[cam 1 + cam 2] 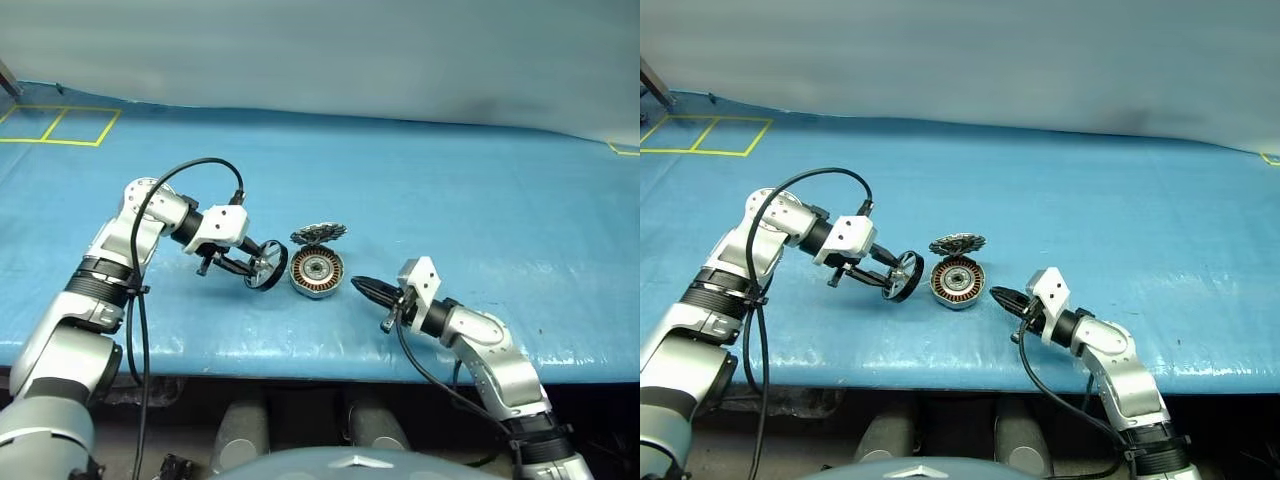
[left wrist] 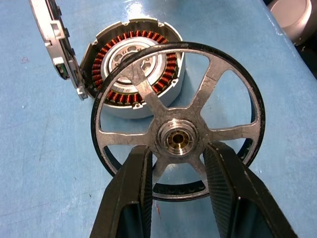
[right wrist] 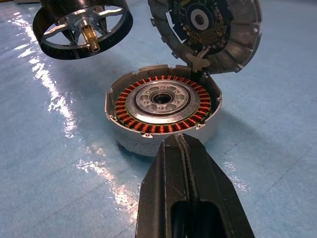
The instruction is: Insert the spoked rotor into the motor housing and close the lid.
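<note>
My left gripper grips the rotor by its spokes, held off the table just beside the housing. I'd turn it flat and centre the hub over the bore before lowering. The lid stands hinged up beyond; my right gripper, shut and empty, waits near the opposite side, so room is tight.

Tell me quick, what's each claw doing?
Left claw: closed on the spoked rotor, holding it up.
Right claw: shut, holding nothing.
</note>
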Available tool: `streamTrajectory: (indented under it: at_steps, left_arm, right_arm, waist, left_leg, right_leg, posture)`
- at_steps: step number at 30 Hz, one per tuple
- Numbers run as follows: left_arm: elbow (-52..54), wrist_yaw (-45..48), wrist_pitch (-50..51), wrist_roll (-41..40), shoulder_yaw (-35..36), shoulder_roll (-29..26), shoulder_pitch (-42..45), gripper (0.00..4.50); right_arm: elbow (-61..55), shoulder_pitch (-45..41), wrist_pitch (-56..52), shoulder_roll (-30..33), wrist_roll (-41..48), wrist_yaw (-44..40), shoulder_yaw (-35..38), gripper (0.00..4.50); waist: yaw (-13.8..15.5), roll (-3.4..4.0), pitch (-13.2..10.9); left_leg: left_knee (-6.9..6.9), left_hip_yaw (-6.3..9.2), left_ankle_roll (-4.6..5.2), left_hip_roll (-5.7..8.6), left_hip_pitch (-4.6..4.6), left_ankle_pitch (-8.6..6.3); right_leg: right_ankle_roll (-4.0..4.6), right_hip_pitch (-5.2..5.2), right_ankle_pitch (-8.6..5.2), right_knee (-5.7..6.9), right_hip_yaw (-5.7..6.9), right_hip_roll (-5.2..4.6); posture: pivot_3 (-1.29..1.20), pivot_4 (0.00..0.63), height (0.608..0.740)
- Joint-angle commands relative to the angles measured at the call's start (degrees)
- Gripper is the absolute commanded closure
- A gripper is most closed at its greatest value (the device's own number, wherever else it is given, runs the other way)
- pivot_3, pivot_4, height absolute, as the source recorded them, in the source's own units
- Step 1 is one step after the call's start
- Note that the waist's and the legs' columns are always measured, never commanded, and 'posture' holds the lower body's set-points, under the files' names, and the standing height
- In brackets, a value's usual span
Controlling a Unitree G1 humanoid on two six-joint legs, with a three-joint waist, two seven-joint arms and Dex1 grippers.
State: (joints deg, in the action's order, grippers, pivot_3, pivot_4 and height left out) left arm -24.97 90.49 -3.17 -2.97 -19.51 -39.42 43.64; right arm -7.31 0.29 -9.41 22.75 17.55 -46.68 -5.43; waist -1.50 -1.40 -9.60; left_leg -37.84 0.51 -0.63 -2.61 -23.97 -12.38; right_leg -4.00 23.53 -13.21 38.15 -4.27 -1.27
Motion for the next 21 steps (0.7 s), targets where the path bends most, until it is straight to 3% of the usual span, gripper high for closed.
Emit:
streamTrajectory:
  at_steps: [1, 21]
  left_arm:
    - [1.81, 0.05, 0.80, -0.74, 0.64, 1.22, 1.55, 3.19]
    - [-5.21, -0.56, -1.16, 1.86, -2.33, 10.82, 7.69, 3.19]
  right_arm:
    - [0.13, -0.18, 3.97, -0.72, 2.50, -3.07, 0.62, 4.50]
    - [3.13, 1.93, 8.13, -1.51, 0.98, -3.41, -0.07, 4.50]
  waist:
    - [-0.02, 0.00, 0.00]
    - [0.01, 0.00, 0.00]
  left_leg:
    - [0.00, 0.00, 0.00, 0.00, 0.00, 0.00]
    - [-0.01, 0.01, 0.00, 0.01, 0.00, 0.00]
  right_leg:
    - [0.00, 0.00, 0.00, 0.00, 0.00, 0.01]
    - [0.00, -0.01, 0.00, 0.00, -0.01, 0.02]
  posture:
    - [0.00, 0.150, 0.740]
    - [0.00, 0.150, 0.740]
